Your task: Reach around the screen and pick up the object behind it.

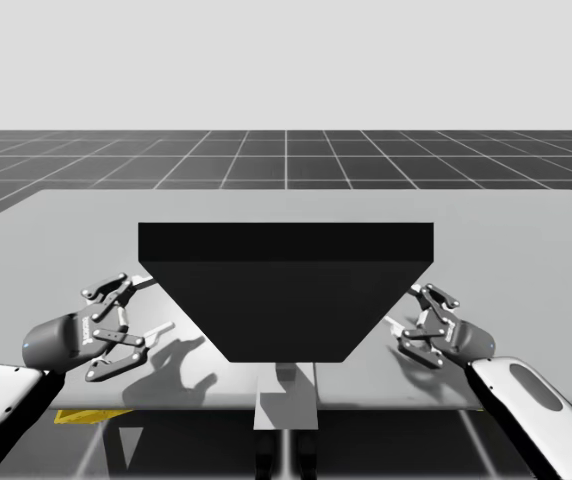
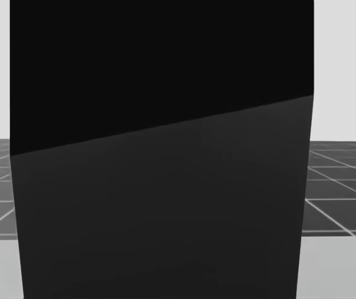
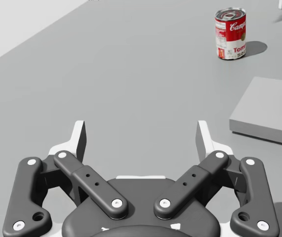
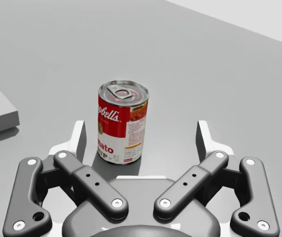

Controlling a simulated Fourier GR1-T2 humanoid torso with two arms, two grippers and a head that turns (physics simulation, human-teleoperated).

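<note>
Behind the matte black screen [image 1: 286, 290], a glossy red-and-white cylindrical can [image 4: 123, 123], metal-lidded, stands upright ahead of the wide jaws of my right gripper [image 4: 141, 131], seemingly touching neither; my left gripper [image 3: 141, 131], jaws wide too, hovers beside the screen.

Your arms and tools
Your left tool [image 3: 141, 140] and right tool [image 1: 406, 312]: dark grey links [image 3: 89, 185], silver screws [image 3: 117, 203], white fingertips [image 3: 78, 139]; white forearms [image 1: 526, 405].
</note>
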